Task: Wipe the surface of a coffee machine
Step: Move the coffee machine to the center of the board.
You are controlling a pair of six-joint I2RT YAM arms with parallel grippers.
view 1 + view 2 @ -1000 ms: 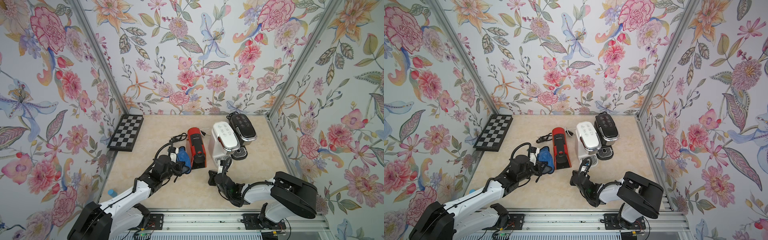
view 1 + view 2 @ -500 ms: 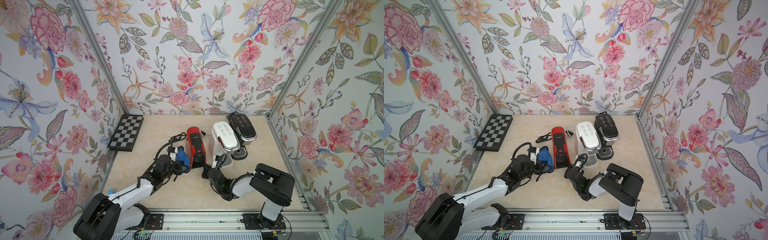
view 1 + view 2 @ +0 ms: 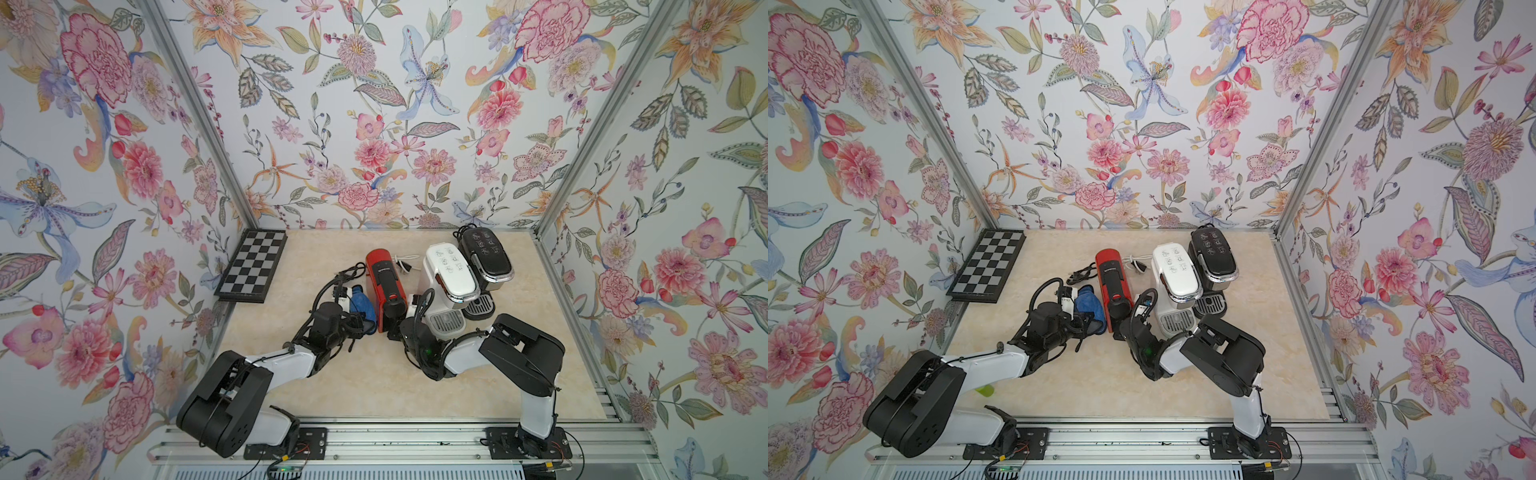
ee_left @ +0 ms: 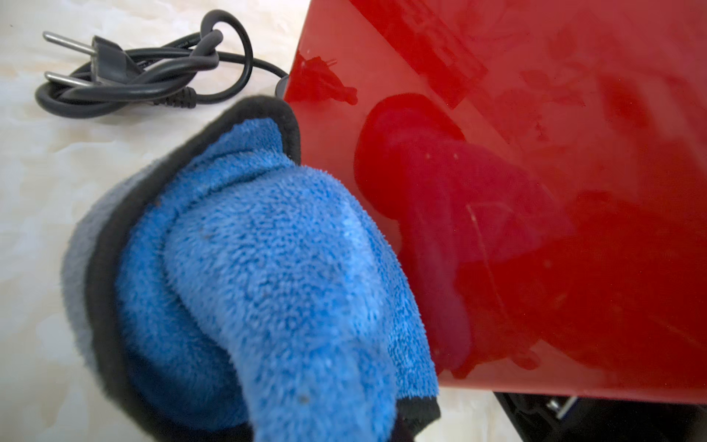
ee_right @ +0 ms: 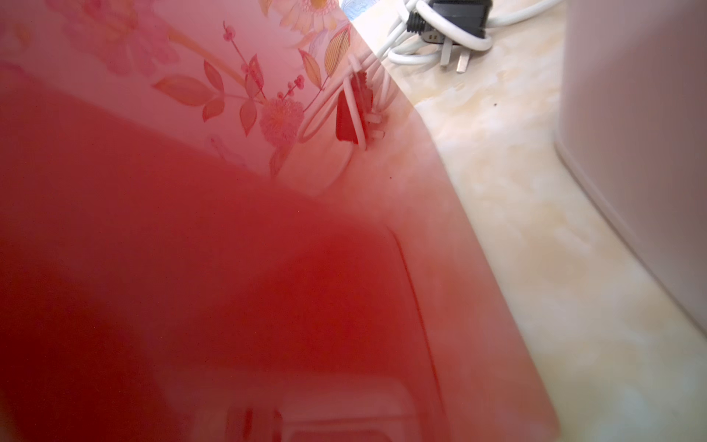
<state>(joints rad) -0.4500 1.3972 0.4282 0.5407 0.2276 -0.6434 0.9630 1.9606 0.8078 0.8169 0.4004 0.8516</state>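
A red coffee machine [image 3: 384, 286] stands mid-table, seen in both top views. My left gripper [image 3: 353, 309] is shut on a blue cloth [image 3: 360, 303] whose folds hide the jaws. The cloth [image 4: 267, 268] presses against the machine's glossy left side [image 4: 535, 191]. My right gripper [image 3: 409, 305] is low against the machine's right side, between it and the white machine. The right wrist view shows mostly that red side panel [image 5: 191, 248] from very close. The fingers do not show, so I cannot say how those jaws stand.
A white coffee machine [image 3: 449, 278] and a black one [image 3: 484, 257] stand close to the right of the red one. A black power cord [image 4: 145, 72] and a white one [image 5: 440, 42] lie behind. A chessboard [image 3: 253, 266] leans at the left wall.
The right arm has swung left from in front of the white machine to the red machine's right side. The cloth has slid slightly back along the left side.
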